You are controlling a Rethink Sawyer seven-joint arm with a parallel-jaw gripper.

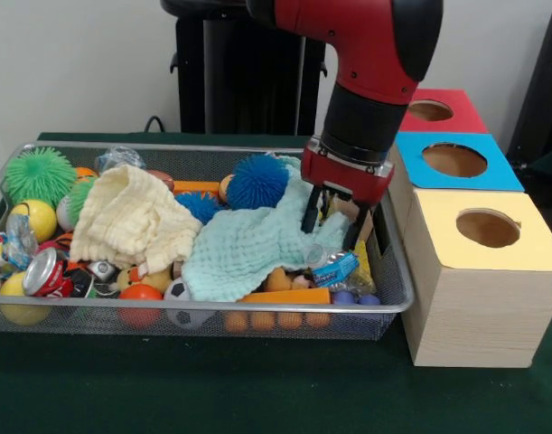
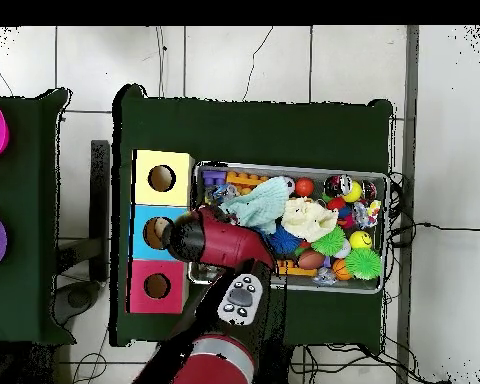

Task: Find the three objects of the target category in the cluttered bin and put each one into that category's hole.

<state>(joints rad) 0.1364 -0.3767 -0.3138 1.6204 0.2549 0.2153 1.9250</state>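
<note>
The end effector [image 1: 334, 220], fingers spread, sits in the wire bin [image 1: 397, 303] near its box-side end, over a mint cloth [image 1: 248, 249]. A blue spiky ball [image 1: 257, 181] and cream cloth [image 1: 131, 221] lie alongside.

Hardly any writing can be read here. The red can [image 1: 48, 272] lying at the left end of the wire basket [image 1: 397, 303] carries white script lettering on its side, but the letters are too small and blurred to make out as words. The blue and white wrapper [image 1: 336, 268] near the right end of the basket shows some print as well, also unreadable. The three boxes beside the basket, yellow [image 1: 479, 271], blue [image 1: 456, 163] and red [image 1: 438, 110], bear no lettering or numbers on the faces that show. In the overhead view no text can be read on anything.
</note>
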